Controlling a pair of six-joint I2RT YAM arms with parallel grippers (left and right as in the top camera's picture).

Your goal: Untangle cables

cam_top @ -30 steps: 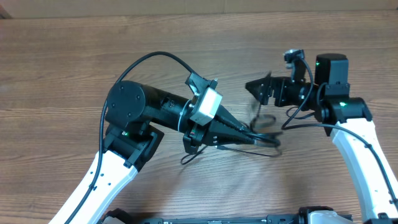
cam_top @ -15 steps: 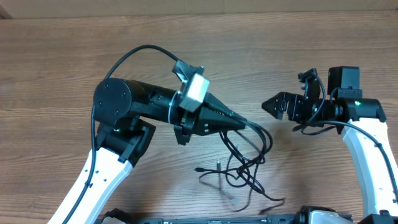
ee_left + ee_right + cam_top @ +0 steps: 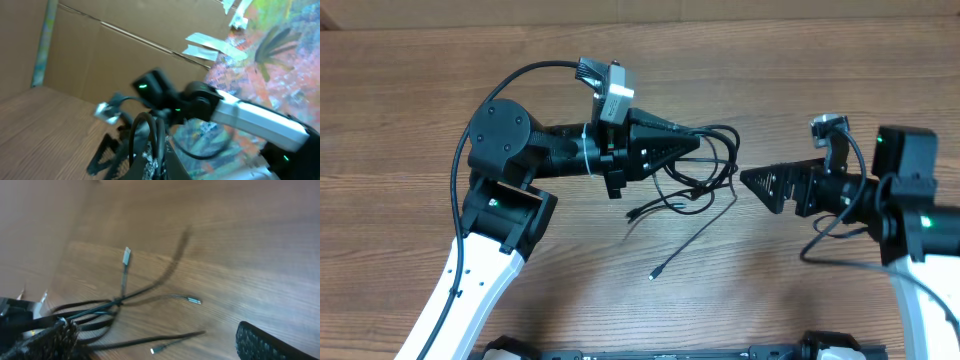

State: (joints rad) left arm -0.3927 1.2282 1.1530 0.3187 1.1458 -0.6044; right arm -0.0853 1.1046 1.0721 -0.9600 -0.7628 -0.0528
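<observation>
Several thin black cables (image 3: 708,172) hang in a tangle from my left gripper (image 3: 697,146), which is shut on the bundle above the table's middle. One loose end trails down to a small metal plug (image 3: 652,276) above the wood. The left wrist view shows cable loops (image 3: 143,131) rising from between the closed fingers (image 3: 172,167). My right gripper (image 3: 752,180) stands open, pointing left, a short way right of the tangle and touching nothing. From the right wrist, the cables (image 3: 117,300) fan out with three plug ends (image 3: 194,300) showing, and one padded finger (image 3: 260,342) sits at the lower right.
The wooden table (image 3: 410,110) runs to a cardboard wall (image 3: 80,55) at the back. The left arm's thick black supply cable (image 3: 525,75) arcs over its joint. The right arm's body (image 3: 920,215) fills the right side.
The left gripper carried the cable bundle toward the back of the table, loose ends trailing. The right arm swung toward the near edge, its gripper still open.
</observation>
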